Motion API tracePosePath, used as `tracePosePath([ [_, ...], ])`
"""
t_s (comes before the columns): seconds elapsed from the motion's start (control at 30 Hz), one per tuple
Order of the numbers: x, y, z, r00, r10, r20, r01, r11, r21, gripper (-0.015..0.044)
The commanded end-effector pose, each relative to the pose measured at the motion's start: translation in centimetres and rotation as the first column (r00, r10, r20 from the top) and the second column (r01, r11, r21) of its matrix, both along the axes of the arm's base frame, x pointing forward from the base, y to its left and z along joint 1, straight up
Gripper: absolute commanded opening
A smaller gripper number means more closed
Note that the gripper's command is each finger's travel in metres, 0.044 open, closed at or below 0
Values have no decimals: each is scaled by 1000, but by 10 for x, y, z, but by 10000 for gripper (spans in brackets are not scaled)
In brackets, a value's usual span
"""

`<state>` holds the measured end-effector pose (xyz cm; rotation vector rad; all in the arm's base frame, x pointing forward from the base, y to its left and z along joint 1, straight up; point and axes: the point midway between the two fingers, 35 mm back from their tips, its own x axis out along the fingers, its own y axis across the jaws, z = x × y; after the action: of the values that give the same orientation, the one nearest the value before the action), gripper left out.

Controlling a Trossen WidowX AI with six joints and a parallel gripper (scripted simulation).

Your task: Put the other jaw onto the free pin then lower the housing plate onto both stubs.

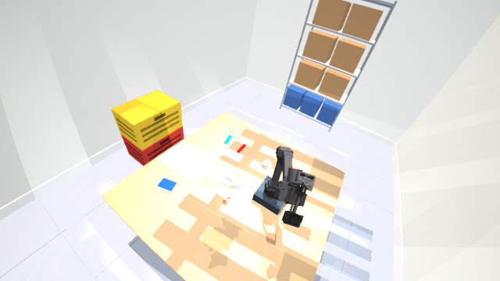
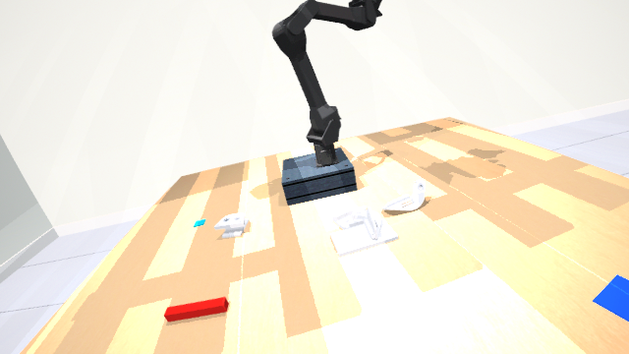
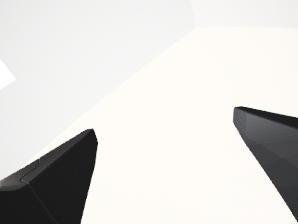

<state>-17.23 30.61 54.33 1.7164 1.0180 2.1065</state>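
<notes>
A white base plate (image 2: 364, 244) lies flat on the table in front of the arm's base. A white jaw (image 2: 374, 223) stands on it; its pins and teeth are too washed out to tell apart. A loose white curved jaw (image 1: 226, 197) (image 2: 410, 202) lies on the table beside the base plate, one end turned up. A white piece with holes, by its look the housing plate (image 1: 266, 164) (image 2: 232, 222), rests on the table on the other side. My gripper (image 3: 165, 124) is open and empty, raised high and far from all the parts; the top edge cuts it off in the exterior view.
The arm's dark base block (image 1: 267, 200) (image 2: 319, 189) stands behind the parts. A red bar (image 1: 241, 148) (image 2: 197, 310), a small cyan piece (image 1: 228, 139) (image 2: 200, 223) and a blue flat piece (image 1: 167, 184) (image 2: 614, 297) lie farther out on the table.
</notes>
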Motion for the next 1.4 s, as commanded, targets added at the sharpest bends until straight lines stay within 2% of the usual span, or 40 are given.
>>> tracePosePath([
  [0.0,0,0,0,1000,0,0,0,1000,0,426],
  [0.53,0,0,0,1000,0,0,0,1000,0,6],
  [0.57,0,0,0,1000,0,0,0,1000,0,0],
  [0.97,0,0,0,1000,0,0,0,1000,0,0],
  [1.37,28,49,-35,992,-101,78,112,980,-161,315],
])
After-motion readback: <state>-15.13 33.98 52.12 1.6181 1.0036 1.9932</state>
